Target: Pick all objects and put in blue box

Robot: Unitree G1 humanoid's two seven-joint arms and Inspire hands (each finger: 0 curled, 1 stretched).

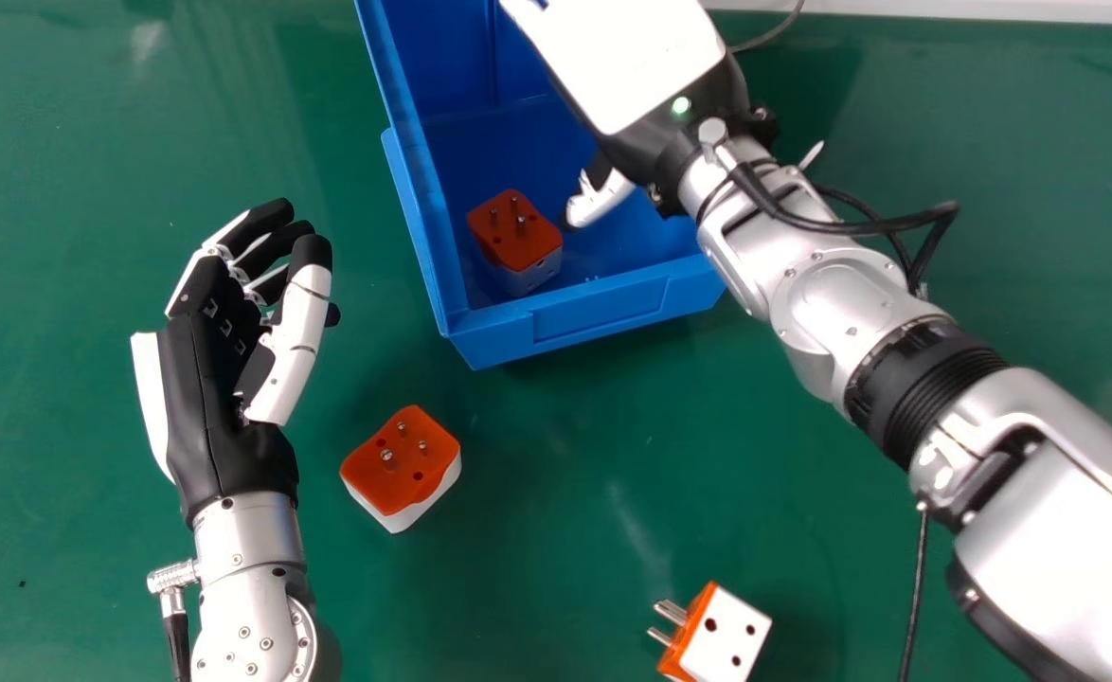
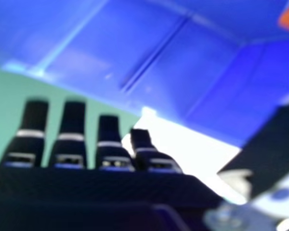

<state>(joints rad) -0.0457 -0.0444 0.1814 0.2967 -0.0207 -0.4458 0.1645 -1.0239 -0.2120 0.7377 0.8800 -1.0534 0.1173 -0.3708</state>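
R hand (image 1: 646, 66) open over blue box (image 1: 404, 180), gripping nothing AFAICT. I see 1st plug (image 1: 515, 237) inside nr thumb; 2nd plug (image 1: 400, 464), 3rd plug (image 1: 725, 637) on bench (image 1: 556, 474), box's front wall (image 1: 594, 311) btwn. L hand (image 1: 220, 379) relaxed.

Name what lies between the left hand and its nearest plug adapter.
Only bare green tabletop lies between the left hand and that adapter, as the head view shows.

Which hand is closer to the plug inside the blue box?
Right. The right hand is over the box, thumb just right of the plug; the left hand is outside, farther to the plug's left.
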